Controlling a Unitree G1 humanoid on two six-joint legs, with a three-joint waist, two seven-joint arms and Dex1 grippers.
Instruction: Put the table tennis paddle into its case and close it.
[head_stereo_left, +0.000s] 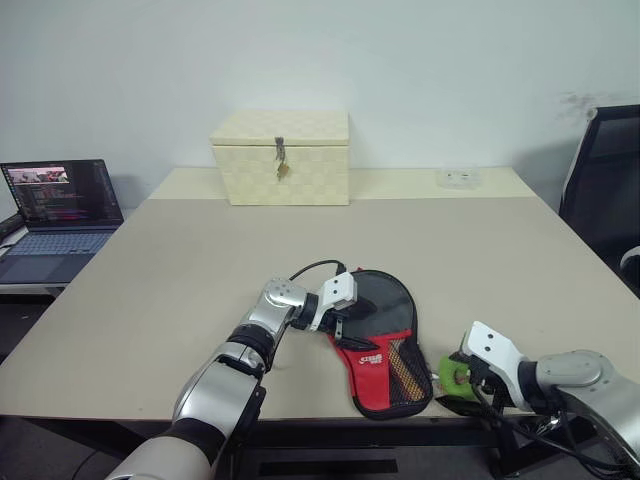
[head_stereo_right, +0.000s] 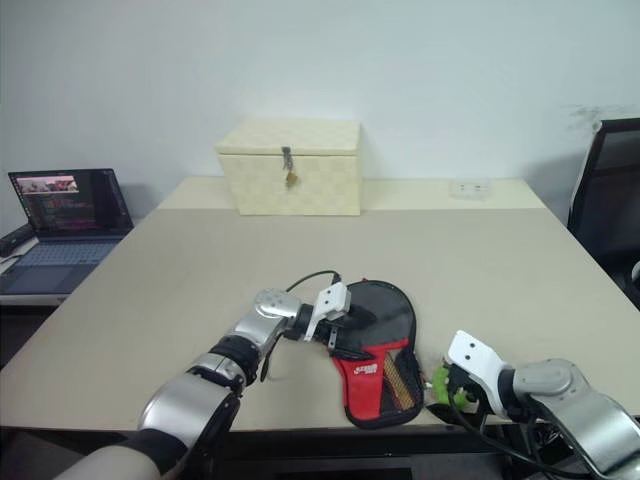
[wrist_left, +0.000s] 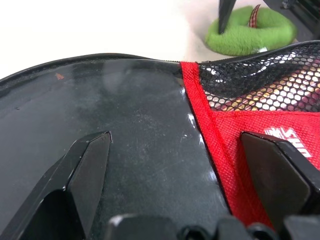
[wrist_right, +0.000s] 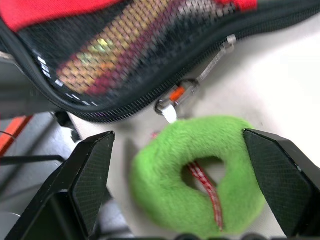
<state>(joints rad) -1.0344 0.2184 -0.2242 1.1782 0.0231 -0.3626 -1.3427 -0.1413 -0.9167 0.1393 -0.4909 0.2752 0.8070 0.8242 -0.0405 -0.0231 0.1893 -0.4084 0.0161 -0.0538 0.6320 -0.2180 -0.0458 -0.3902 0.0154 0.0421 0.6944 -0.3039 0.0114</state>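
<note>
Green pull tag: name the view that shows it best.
Right wrist view: the green pull tag sits between the open right gripper, clipped to the case zipper. Left wrist view catches part; the eye views show a small green patch.

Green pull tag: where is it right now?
The green pull tag lies on the table's near edge, just right of the case, between the right hand's open fingers.

My case lies flat in the lower middle of the head view, near the table's front edge: black fabric, red logo panel, mesh pocket, zipper along its rim. Its fuzzy green ring tag rests just beside it.
</note>
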